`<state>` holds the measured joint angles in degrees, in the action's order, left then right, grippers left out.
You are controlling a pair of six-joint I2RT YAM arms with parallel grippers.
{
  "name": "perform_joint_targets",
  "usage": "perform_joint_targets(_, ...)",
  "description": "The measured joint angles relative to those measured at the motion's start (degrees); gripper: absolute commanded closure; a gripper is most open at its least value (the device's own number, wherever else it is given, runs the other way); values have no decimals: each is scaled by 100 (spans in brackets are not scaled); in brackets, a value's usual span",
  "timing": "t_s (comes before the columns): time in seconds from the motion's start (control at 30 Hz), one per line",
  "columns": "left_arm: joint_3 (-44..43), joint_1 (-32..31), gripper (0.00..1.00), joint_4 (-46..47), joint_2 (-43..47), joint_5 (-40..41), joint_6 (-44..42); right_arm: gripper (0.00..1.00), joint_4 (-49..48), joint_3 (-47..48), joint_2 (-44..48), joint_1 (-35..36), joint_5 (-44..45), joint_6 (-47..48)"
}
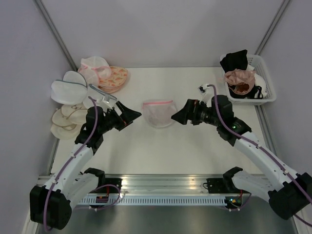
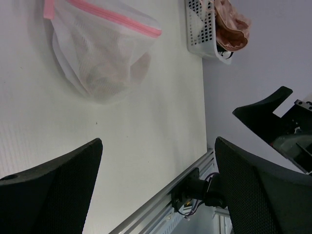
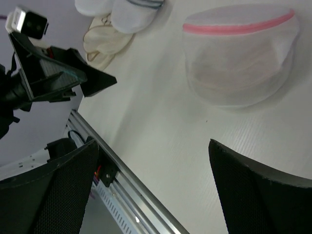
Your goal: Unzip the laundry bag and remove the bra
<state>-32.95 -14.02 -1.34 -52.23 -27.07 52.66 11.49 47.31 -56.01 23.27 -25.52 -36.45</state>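
Note:
The laundry bag (image 1: 158, 113), a small white mesh half-dome with a pink zipper rim, lies zipped shut at the middle of the table; it also shows in the wrist views (image 2: 102, 58) (image 3: 239, 63). Through its mesh the bra (image 3: 229, 80) appears as a pale peach shape inside. My left gripper (image 1: 132, 117) (image 2: 158, 141) hovers open just left of the bag, pointing at it and not touching. On the bag's other side my right gripper (image 1: 179, 115) (image 3: 154, 143) is open too, facing it with a small gap. Neither holds anything.
A white basket (image 1: 265, 92) at the back right holds a black garment (image 1: 234, 61) and a dusty-pink bra (image 1: 239, 78). White mesh bags (image 1: 68, 90) and an orange-patterned pouch (image 1: 114, 78) are piled at the back left. An aluminium rail (image 1: 161, 183) runs along the near edge.

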Motion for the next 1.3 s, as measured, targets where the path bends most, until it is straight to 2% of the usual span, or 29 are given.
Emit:
perform_joint_targets(0.07, 13, 0, 0, -24, 81, 92, 2, 2, 44, 188, -313, 542, 238, 90)
perform_joint_targets(0.13, 66, 0, 0, -74, 219, 153, 0, 19, -15, 284, -557, 964, 341, 138)
perform_joint_targets(0.17, 94, 0, 0, -131, 310, 184, 0, 32, -37, 332, -688, 1095, 378, 162)
perform_joint_targets(0.2, 133, 0, 0, -205, 420, 221, 2, 79, -57, 404, -848, 1204, 442, 203)
perform_joint_targets(0.23, 168, 0, 0, -299, 555, 286, 2, 100, -81, 492, -1029, 1331, 505, 245)
perform_joint_targets(0.5, 365, 0, 0, -774, 1547, 501, 0, 100, -306, 1364, -2896, 1930, 870, 293)
perform_joint_targets(0.8, 643, 0, 0, -1023, 1888, 560, 2, 100, -404, 2332, -4924, 2103, 1805, 345)
perform_joint_targets(1.03, 699, 0, 0, -1209, 2131, 568, 2, 100, -48, 2347, -5093, 2124, 3115, 323)
perform_joint_targets(1.3, 898, 2, 0, -1088, 1993, 577, 24, 100, 592, 2345, -5077, 2039, 4656, 260)
